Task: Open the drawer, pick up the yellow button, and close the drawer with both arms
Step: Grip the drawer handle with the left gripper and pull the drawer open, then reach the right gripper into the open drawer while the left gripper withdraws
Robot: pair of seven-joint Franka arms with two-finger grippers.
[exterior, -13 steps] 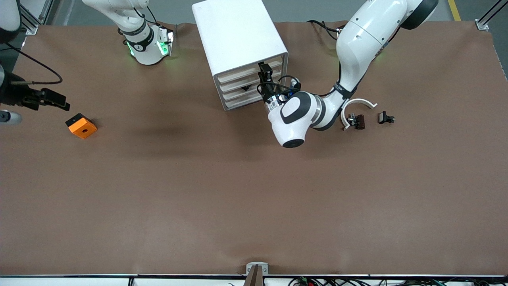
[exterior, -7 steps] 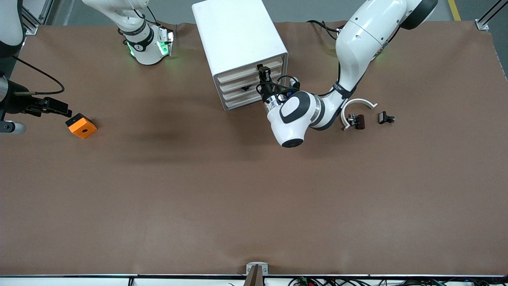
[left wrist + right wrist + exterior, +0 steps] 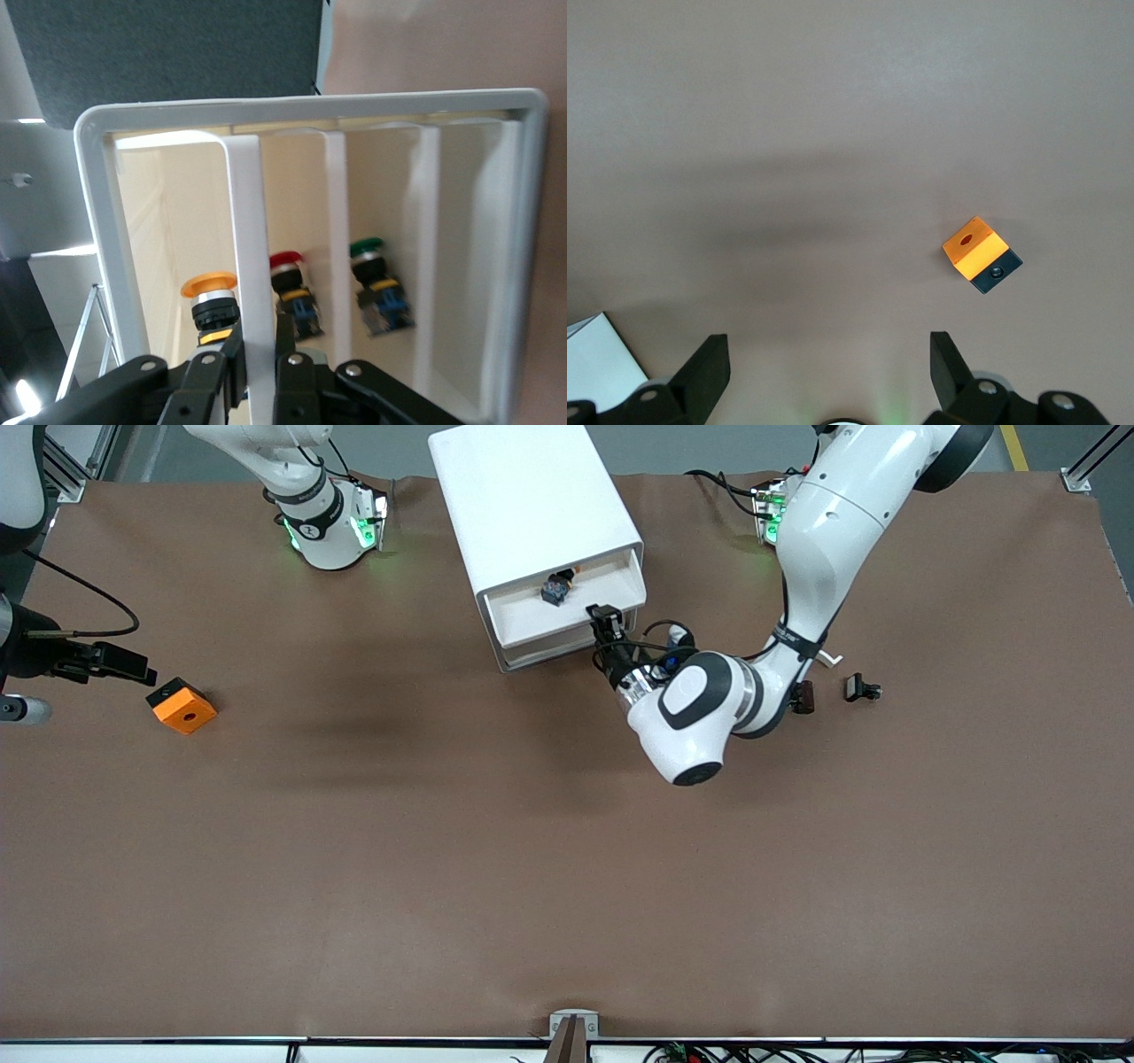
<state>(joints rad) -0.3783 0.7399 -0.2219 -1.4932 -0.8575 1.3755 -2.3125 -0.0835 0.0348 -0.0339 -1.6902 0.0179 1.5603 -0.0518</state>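
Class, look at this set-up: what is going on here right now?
The left gripper is shut on the front strip of the top drawer of the white cabinet, and that drawer stands pulled out. The button with the yellow-orange cap lies inside it, untouched. The right arm waits, its right gripper open over the table near the orange block. Small black parts lie toward the left arm's end.

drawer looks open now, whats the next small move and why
Probably bring the right gripper, open and waiting by the orange block, over to the button. The drawer is out, with the left gripper shut on its front, and the button lies exposed inside.
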